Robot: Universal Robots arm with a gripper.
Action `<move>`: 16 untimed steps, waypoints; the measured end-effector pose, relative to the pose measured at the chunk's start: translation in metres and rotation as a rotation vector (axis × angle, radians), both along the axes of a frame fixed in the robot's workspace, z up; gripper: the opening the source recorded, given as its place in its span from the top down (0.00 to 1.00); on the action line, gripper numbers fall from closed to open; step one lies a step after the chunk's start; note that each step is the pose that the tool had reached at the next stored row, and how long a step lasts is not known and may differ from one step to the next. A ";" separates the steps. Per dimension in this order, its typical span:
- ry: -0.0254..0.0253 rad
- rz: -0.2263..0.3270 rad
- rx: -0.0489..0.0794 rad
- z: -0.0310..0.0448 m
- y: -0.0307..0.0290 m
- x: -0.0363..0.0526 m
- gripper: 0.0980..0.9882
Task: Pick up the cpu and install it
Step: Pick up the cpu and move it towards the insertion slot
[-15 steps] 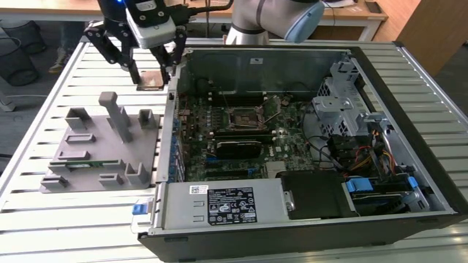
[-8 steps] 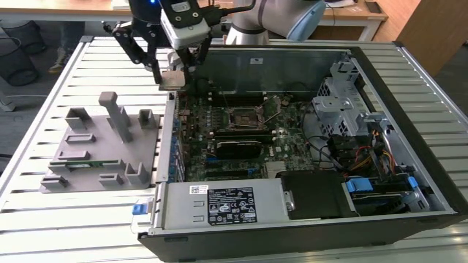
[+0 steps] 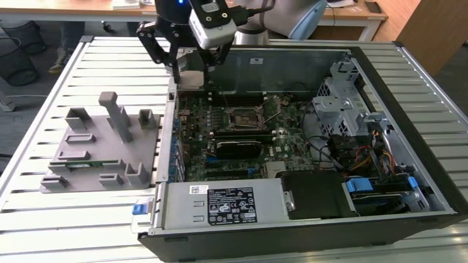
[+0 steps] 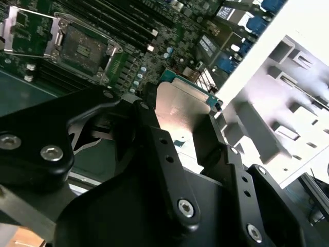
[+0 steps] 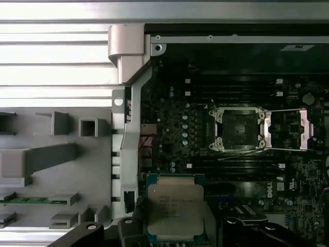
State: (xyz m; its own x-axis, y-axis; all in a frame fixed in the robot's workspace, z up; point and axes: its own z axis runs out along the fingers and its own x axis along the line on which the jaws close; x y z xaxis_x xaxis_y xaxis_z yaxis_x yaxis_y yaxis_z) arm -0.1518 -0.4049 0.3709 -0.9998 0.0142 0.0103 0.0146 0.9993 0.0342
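Claw (image 3: pixel 193 72): clamped on two opposite edges of the cpu, raised above the motherboard's edge (image 3: pixel 183 118), close to the case wall.
Cpu (image 5: pixel 175 208): held flat with its metal plate up, probably so it can seat level.
Socket (image 5: pixel 239 128): empty, with its frame (image 5: pixel 288 128) swung open to take the chip; well apart from the cpu.
Count: one cpu, one socket, one grey fixture (image 3: pixel 95 148) on the bench, one green memory stick (image 5: pixel 31 199) slotted in the fixture.

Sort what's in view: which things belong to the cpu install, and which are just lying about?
In the job: cpu, clamped in the end effector; open motherboard socket.
Lying about: grey fixture; green memory stick in it; power supply.
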 end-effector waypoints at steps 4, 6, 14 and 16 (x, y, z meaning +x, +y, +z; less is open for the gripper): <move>0.0001 0.000 0.000 0.0000 0.0004 0.0181 0.52; 0.0001 0.000 0.000 -0.0001 0.0005 0.0274 0.52; 0.0001 0.000 0.000 -0.0002 0.0012 0.0638 0.52; 0.0001 0.000 0.000 -0.0003 0.0013 0.0728 0.52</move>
